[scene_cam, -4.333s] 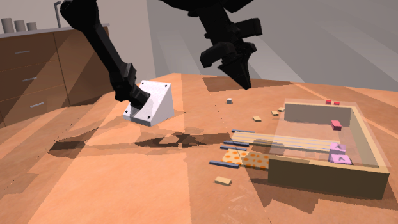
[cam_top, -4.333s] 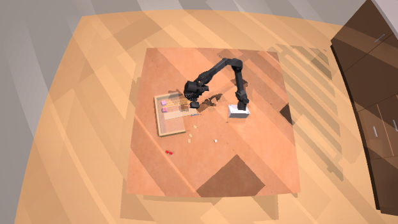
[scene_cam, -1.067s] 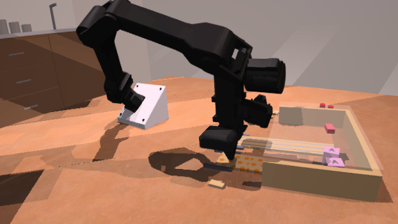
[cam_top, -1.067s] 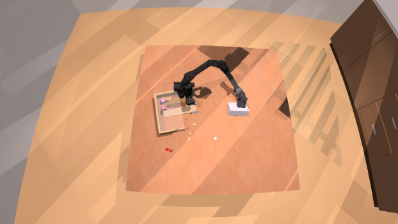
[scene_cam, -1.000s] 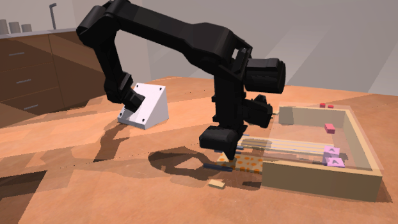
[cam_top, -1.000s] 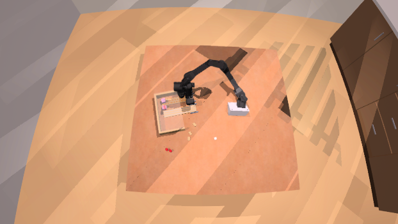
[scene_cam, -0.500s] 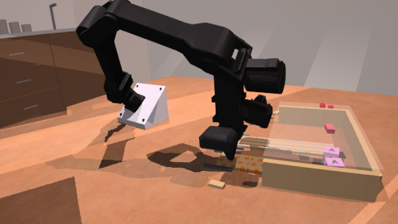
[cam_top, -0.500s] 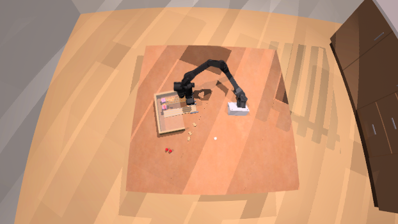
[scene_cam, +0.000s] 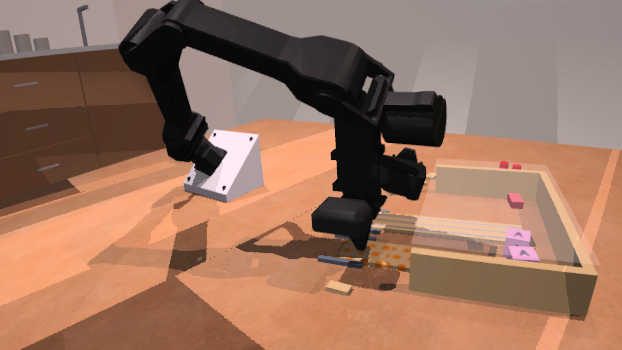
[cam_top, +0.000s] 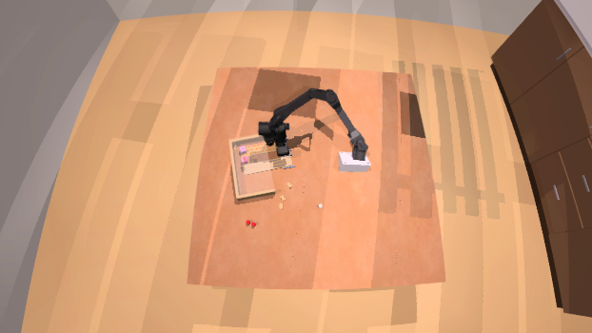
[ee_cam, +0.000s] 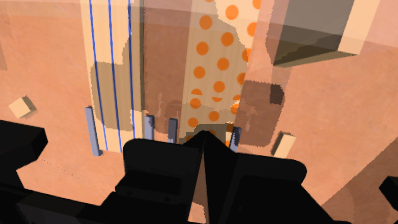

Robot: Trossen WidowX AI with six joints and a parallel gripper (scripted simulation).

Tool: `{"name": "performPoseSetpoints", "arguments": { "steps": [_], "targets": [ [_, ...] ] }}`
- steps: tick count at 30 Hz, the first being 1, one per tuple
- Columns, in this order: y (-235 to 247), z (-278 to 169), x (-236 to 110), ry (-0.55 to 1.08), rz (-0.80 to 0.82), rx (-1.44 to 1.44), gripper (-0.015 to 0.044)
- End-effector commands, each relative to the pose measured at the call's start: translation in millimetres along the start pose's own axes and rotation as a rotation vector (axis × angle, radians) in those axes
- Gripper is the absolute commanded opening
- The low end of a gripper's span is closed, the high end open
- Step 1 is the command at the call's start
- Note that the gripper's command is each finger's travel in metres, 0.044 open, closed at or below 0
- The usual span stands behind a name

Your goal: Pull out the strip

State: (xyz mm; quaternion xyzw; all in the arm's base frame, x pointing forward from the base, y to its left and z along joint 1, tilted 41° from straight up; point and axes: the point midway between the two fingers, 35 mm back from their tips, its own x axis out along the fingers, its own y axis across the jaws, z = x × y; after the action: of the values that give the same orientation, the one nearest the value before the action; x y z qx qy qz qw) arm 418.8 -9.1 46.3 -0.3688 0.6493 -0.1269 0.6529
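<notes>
Tan block [scene_cam: 338,287] lies beside the dotted strip [scene_cam: 385,255].

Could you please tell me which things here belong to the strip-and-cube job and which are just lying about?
Job:
claw
dotted strip
striped strip
pink cubes
tray

Lying about:
tan blocks
red cubes
white cube
red block in the tray
</notes>
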Motion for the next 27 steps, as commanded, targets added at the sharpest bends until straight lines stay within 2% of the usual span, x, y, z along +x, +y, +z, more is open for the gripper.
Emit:
{"name": "performPoseSetpoints", "arguments": {
  "steps": [1,27],
  "targets": [
    [-0.5,-0.2,3.4,0.005,-0.003,-0.003,0.0],
    [-0.9,1.5,5.9,0.005,-0.003,-0.003,0.0]
  ]
}}
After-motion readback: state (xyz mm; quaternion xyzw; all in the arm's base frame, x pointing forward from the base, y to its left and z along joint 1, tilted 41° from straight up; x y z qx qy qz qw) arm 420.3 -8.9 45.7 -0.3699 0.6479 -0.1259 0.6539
